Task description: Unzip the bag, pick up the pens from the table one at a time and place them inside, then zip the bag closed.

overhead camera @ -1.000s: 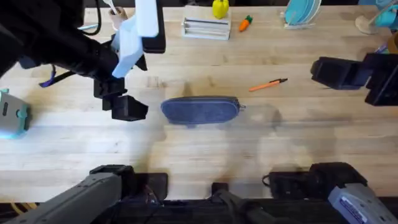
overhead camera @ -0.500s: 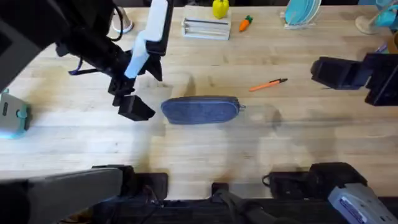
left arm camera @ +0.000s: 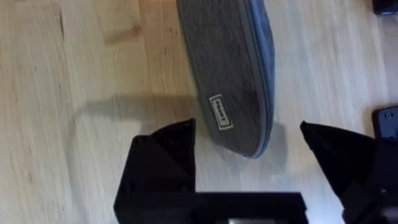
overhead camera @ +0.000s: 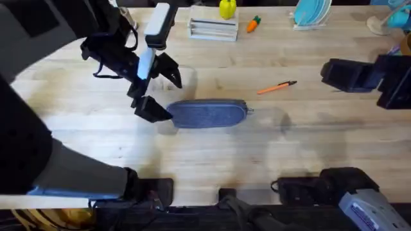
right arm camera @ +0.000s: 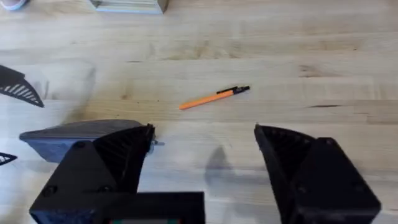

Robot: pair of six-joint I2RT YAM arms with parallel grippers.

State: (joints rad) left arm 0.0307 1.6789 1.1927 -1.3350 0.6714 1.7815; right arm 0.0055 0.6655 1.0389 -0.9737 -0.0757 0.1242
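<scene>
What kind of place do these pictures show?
Probably a robot test bench: a light wooden table with two robot arms and small props, a grey-blue pencil pouch, an orange pen, a carrot toy.

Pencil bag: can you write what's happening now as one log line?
left tool: open, at bag end | bag: zipped | pen: on table | right tool: open, apart

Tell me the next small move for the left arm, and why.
Probably lower the open left gripper and close it on the near rounded end of the grey-blue fabric pouch, to pin it. That end lies between its fingers, the zipper looks shut, and the slim orange pen still lies on the pale wooden table.
</scene>
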